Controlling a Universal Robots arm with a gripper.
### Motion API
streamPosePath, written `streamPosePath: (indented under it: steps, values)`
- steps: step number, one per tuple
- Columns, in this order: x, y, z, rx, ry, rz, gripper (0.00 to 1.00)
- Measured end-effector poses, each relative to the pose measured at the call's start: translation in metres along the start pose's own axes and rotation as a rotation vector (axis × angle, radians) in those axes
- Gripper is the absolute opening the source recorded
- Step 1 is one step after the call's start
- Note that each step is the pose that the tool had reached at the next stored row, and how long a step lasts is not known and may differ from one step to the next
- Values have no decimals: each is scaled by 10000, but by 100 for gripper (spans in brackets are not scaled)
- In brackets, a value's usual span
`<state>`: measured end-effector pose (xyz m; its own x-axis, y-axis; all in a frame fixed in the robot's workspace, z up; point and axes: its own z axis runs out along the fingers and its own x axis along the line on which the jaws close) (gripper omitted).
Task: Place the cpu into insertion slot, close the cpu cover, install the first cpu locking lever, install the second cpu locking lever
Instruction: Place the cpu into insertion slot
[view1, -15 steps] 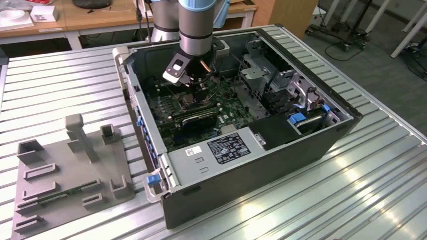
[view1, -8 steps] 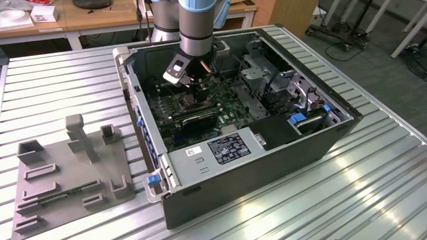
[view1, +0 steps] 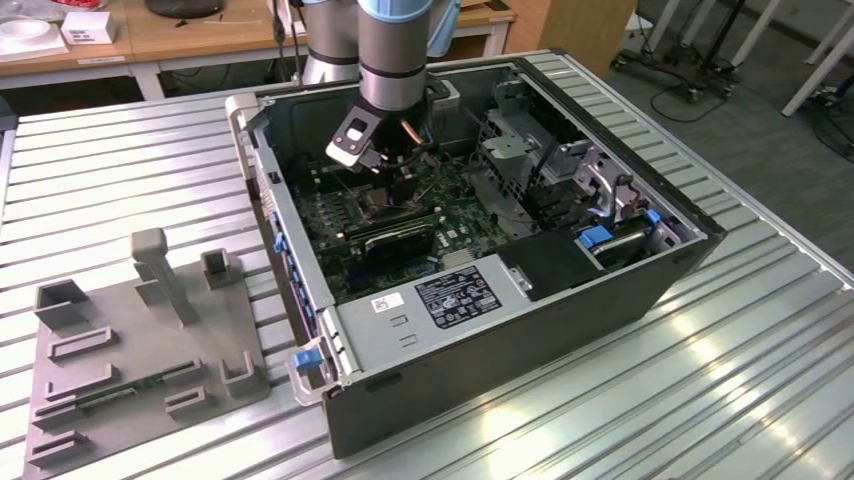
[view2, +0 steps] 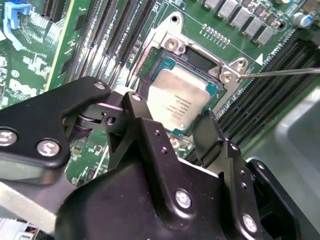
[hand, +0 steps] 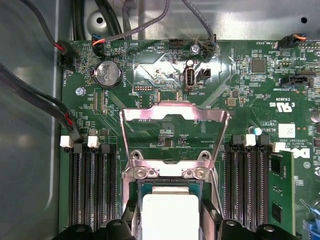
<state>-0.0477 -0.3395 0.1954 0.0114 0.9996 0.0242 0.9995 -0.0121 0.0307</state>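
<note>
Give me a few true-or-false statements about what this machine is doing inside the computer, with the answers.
1. The cpu sits at the insertion slot. True.
2. The cpu cover is closed over the chip. False: it is swung open, away from the slot.
3. The hand hovers over the grey stand on the table. False: it is inside the computer case, at the cpu.
4. A thin metal lever sticks out beside the slot. True.
</note>
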Motion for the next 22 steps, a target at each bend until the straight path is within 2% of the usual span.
streamPosePath:
  steps: [4,10,12,22]
  values:
    - [3,3,-114,-1,1,0,61]
    - [8,11,-336,-1,1,0,61]
    - [9,12,-391,1,-1,-1,61]
    - [10,13,-408,0,1,0,61]
